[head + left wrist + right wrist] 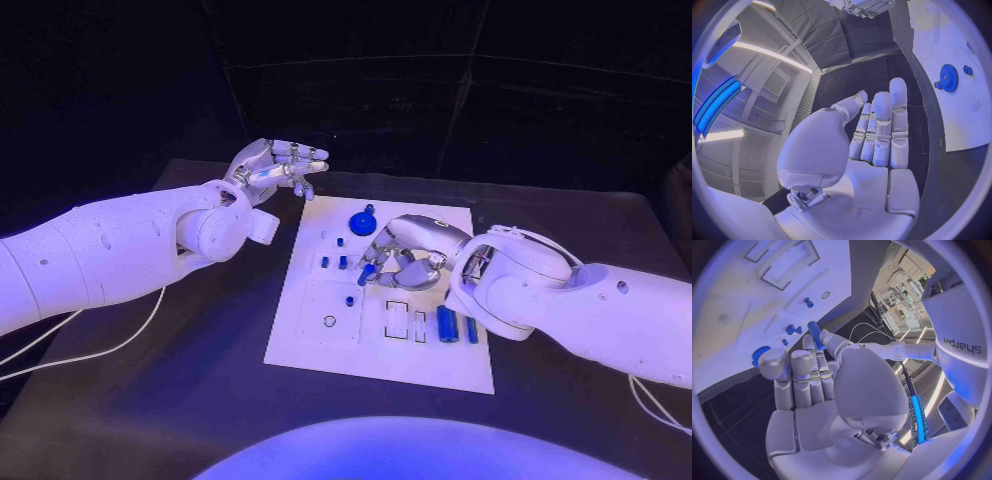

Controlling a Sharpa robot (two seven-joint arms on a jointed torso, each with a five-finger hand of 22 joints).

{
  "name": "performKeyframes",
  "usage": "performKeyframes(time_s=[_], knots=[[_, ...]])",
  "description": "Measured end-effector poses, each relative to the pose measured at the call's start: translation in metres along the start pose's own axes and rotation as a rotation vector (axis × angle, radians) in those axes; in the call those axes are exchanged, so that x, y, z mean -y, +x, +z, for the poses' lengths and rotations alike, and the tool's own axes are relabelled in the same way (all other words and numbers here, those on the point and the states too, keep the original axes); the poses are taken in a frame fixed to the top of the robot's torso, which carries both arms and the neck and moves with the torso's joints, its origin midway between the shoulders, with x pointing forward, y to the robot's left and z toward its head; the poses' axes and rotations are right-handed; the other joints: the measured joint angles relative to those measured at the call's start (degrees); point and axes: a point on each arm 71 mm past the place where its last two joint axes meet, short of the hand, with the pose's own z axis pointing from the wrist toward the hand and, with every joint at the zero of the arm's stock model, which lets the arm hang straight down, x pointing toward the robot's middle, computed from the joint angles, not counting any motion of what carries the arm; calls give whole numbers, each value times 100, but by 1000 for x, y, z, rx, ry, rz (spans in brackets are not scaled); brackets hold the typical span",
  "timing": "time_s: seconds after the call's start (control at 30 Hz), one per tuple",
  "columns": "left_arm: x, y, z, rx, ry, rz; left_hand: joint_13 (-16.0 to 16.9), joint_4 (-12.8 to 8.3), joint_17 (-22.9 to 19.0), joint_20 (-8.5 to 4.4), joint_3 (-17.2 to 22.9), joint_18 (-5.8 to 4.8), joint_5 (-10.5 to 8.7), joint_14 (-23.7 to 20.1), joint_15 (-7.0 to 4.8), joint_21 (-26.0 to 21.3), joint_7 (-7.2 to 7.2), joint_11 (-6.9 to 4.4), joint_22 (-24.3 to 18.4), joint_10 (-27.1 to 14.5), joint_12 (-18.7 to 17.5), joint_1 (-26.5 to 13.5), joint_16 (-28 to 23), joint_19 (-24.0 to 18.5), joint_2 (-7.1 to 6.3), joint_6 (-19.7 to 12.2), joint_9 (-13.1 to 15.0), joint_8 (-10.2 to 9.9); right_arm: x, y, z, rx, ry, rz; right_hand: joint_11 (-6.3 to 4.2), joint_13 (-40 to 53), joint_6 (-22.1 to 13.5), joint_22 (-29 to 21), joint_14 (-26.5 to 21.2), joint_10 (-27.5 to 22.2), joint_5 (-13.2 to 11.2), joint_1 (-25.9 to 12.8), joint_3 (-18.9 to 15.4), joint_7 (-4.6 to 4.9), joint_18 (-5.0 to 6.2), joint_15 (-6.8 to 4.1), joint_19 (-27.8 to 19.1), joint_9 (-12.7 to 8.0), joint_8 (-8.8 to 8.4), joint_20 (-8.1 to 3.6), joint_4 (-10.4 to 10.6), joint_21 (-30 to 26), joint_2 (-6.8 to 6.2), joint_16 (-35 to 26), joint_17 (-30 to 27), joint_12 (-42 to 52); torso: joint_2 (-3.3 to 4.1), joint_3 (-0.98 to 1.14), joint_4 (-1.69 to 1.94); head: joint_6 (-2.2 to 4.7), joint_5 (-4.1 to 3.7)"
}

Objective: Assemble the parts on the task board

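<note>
While right robot hand [408, 252] pinches small blue peg [815, 335], left robot hand [283, 166] spread, empty; peg light, stiff, slippery: you grip mid-shaft.

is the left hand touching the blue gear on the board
Apart. The head view shows the left hand raised off the task board, with dark table between it and the blue gear.

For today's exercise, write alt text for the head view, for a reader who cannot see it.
The right hand hovers over the middle of the white task board on a black table, pinching a small blue peg. The left hand is raised, holding nothing, beyond the board's far left corner. A blue gear and other small blue parts sit on the board.
</note>
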Motion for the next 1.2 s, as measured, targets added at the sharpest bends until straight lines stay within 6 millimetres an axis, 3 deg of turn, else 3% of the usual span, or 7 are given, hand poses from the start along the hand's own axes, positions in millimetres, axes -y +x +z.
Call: performKeyframes(time_s=[0.2,0.53,1.2], knots=[[0,2,1,-4,0,-2,0,0,0,0,0,0,0,0,0,0,0,0,0,0,0,0,0,0,0,0,0,0,-17,22,16,-30,-67,33,0,0,-1,-1,0,0,-1,0,6,0,0,0,0,-6,-2,0,-6,0,0,8,1,-25,2,-1,-3,-27,82],[0,4,2,-9,0,-4,1,0,1,0,0,0,0,0,0,0,0,0,1,0,0,0,0,0,0,0,0,0,-24,49,28,-83,-109,33,0,0,-17,6,0,0,28,1,21,3,1,0,0,-10,-29,0,-22,0,-1,8,7,-25,6,2,-14,-70,146],[0,6,3,-14,-1,-5,1,0,1,0,0,0,0,0,0,0,0,0,1,0,0,0,0,0,0,0,0,0,-26,65,38,-143,-120,-34,0,0,-22,5,0,0,27,1,20,2,1,0,-1,-8,-63,0,-23,0,-2,8,1,-44,1,7,-14,-119,189]])
